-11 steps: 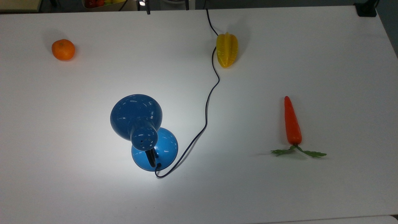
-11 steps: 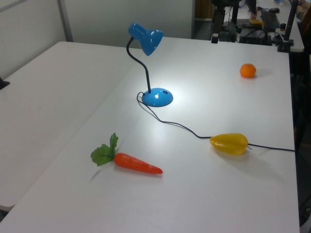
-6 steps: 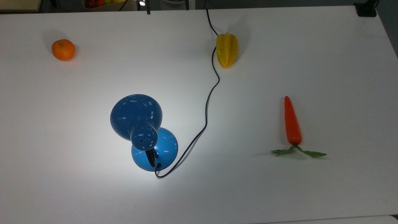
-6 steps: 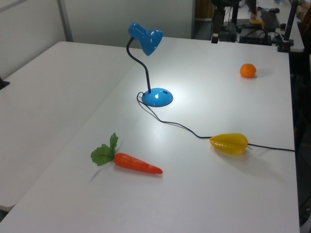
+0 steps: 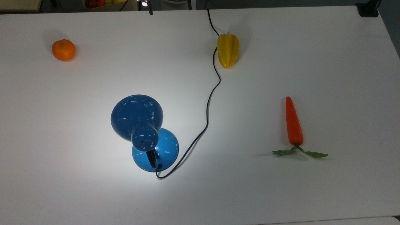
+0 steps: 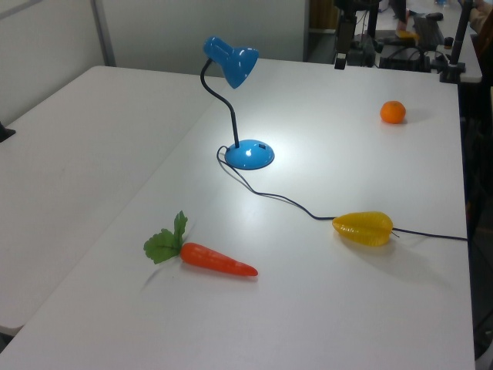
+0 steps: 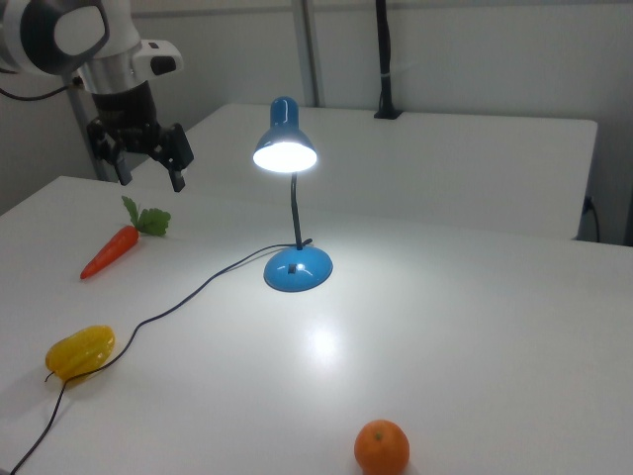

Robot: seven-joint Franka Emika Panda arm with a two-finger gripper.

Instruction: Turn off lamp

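Note:
The blue lamp (image 5: 136,115) stands near the middle of the white table (image 5: 281,193) and is lit: its shade (image 7: 285,143) glows and a bright pool of light lies around its round base (image 7: 297,269). In the left view the lamp (image 6: 231,63) leans on its curved black neck over the base (image 6: 250,154). A thin black cord (image 5: 207,106) runs from the base to the far table edge. My gripper (image 7: 150,178) hangs open and empty in the air at the right view's upper left. It is well apart from the lamp and the carrot.
An orange (image 5: 63,49) lies at the top view's far left. A yellow starfruit (image 5: 228,50) rests beside the cord. A carrot (image 5: 293,123) with green leaves lies at the top view's right. A second white table (image 6: 69,139) adjoins at the left view's left.
The dark fingertip at the top view's upper edge has shifted slightly to the right. The lamp and the fruit have not moved.

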